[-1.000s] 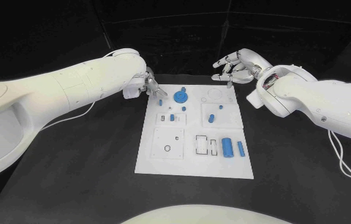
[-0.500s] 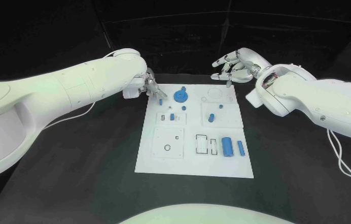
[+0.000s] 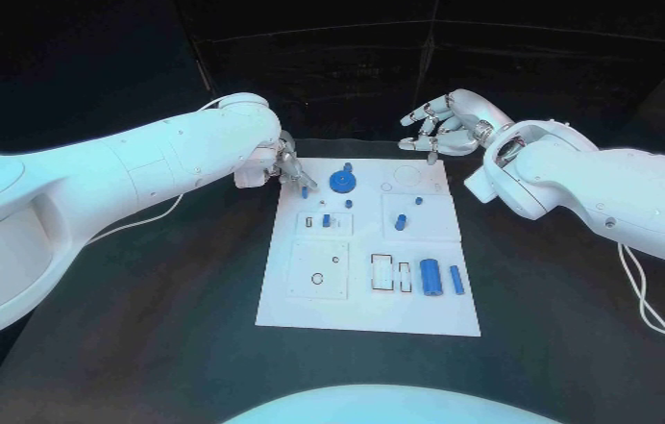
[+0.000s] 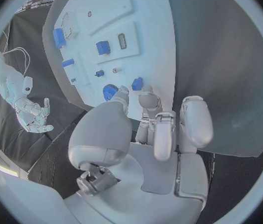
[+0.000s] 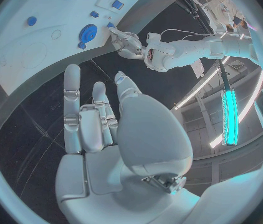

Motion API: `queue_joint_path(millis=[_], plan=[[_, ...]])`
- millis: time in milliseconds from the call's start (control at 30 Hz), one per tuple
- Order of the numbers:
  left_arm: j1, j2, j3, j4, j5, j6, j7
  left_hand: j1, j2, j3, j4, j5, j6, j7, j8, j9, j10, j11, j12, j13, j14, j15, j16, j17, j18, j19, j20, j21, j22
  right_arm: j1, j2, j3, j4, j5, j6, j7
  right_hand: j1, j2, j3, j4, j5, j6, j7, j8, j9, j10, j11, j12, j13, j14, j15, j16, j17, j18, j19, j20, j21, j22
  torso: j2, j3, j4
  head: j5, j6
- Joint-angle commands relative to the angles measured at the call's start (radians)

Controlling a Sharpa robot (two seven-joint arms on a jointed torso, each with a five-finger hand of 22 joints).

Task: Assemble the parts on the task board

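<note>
The white task board [image 3: 367,304] lies in the middle of the black table. My left hand [image 3: 288,168] hovers over its far left corner, thumb and fingertip a little apart, just short of a small blue part [image 3: 305,192] lying on the board. The left wrist view shows that part [image 4: 137,83] beyond my fingertips [image 4: 148,97], beside a blue gear [image 4: 109,91]. The gear [image 3: 342,185] stands right of the part. My right hand [image 3: 441,124] floats above the far right corner, fingers spread, holding nothing. In its wrist view the right hand [image 5: 100,119] faces the board [image 5: 19,59] and gear [image 5: 88,32].
More blue parts lie on the board: a peg [image 3: 399,221], a small piece [image 3: 326,220], and a cylinder [image 3: 431,277] beside a bar [image 3: 457,281] near the right edge. White cables [image 3: 138,217] trail off both arms onto the table.
My left hand's fingertips have crept slightly toward the small blue part. The right hand and the parts stay where they were.
</note>
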Motion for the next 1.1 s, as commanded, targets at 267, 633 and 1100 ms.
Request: queue_joint_path(millis=[267, 633, 1100], plan=[[-0.002, 0.004, -0.004, 0.0, -0.005, 0.012, 0.016, 0.021, 0.01, -0.007, -0.005, -0.002, 0.01, -0.002, -0.004, -0.004, -0.004, -0.003, 0.004, -0.001, 0.103, 0.006, 0.002, 0.255, -0.007, 0.002, 0.005, -0.002, 0.002, 0.002, 0.003, 0.001, 0.0, 0.002, 0.003, 0.01, 0.007, -0.005, 0.0, 0.004, 0.005, -0.005, -0.002, 0.003, 0.0, -0.006, 0.0, 0.005, -0.001, 0.001, 0.004, -0.002, 0.001, 0.005, 0.009, 0.0, -0.006, -0.001, 0.0, 0.0003, -0.0005, -0.001, -0.002], [-0.003, 0.004, -0.005, 0.002, 0.036, -0.003, 0.019, 0.06, 0.047, 0.0, -0.02, -0.002, 0.013, -0.002, -0.007, -0.011, -0.004, -0.003, 0.003, -0.003, 0.103, 0.006, 0.002, 0.254, -0.006, 0.001, 0.005, -0.005, 0.002, 0.002, 0.005, 0.001, -0.001, 0.005, 0.004, 0.012, 0.009, -0.004, 0.0, 0.004, 0.007, -0.006, -0.002, 0.005, 0.0, -0.006, 0.0, 0.006, -0.002, 0.0, 0.004, -0.003, 0.0, 0.005, 0.01, 0.0, -0.008, -0.002, 0.0, 0.0002, 0.0005, 0.0, -0.004], [-0.003, 0.004, -0.005, 0.002, 0.08, -0.009, 0.05, 0.255, 0.134, 0.136, -0.15, -0.001, 0.0, -0.013, -0.022, -0.028, -0.02, -0.014, -0.02, -0.024, 0.101, -0.001, -0.002, 0.246, -0.001, -0.01, -0.001, -0.025, -0.013, 0.002, 0.006, 0.001, -0.002, 0.006, 0.007, 0.012, 0.008, -0.003, 0.0, 0.006, 0.009, -0.006, -0.002, 0.005, 0.0, -0.007, 0.0, 0.007, -0.003, 0.0, 0.004, -0.003, 0.0, 0.005, 0.011, 0.0, -0.009, -0.003, 0.0, 0.0004, -0.0001, -0.001, -0.006]])
